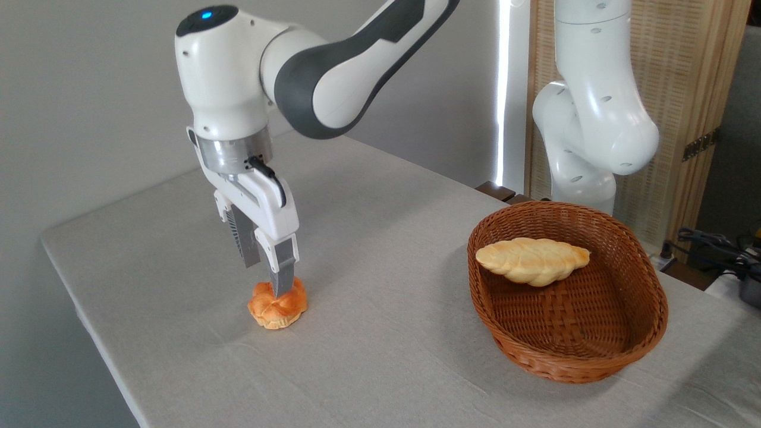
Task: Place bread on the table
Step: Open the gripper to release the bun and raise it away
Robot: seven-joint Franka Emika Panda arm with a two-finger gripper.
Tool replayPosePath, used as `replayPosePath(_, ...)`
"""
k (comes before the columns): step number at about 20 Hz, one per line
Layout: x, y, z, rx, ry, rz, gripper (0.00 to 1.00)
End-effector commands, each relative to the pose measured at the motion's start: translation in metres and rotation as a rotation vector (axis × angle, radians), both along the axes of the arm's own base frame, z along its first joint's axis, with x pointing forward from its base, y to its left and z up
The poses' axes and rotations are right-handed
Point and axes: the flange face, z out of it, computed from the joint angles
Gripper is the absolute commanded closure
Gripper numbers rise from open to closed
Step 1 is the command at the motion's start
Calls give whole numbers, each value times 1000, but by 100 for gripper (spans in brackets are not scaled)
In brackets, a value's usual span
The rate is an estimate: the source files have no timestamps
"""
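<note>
One bun: bread (277,307) resting on table (380,249), near-left, well apart from basket (568,324). Gripper (270,279) fingers straddle it; open, not grasping. Risk: you lift w/o closing, bun stays on table.

Light grey table (380,249) — small knotted bread (277,306) at left, wicker basket (568,351) at right.
</note>
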Motion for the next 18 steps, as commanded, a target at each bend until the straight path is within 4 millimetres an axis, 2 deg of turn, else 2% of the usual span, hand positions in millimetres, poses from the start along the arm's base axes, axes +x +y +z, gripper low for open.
replayPosePath(1,-19,47,66,-28,-62,66,0)
replayPosePath(3,-22,76,107,-29,-80,80,0)
replayPosePath(4,-25,82,126,-27,-58,68,0)
replayPosePath(5,-28,92,136,-22,-23,44,0)
replayPosePath(8,-30,107,150,-18,-12,3,0)
replayPosePath(11,-29,112,162,17,-17,5,0)
replayPosePath(18,-27,107,166,36,-2,52,0)
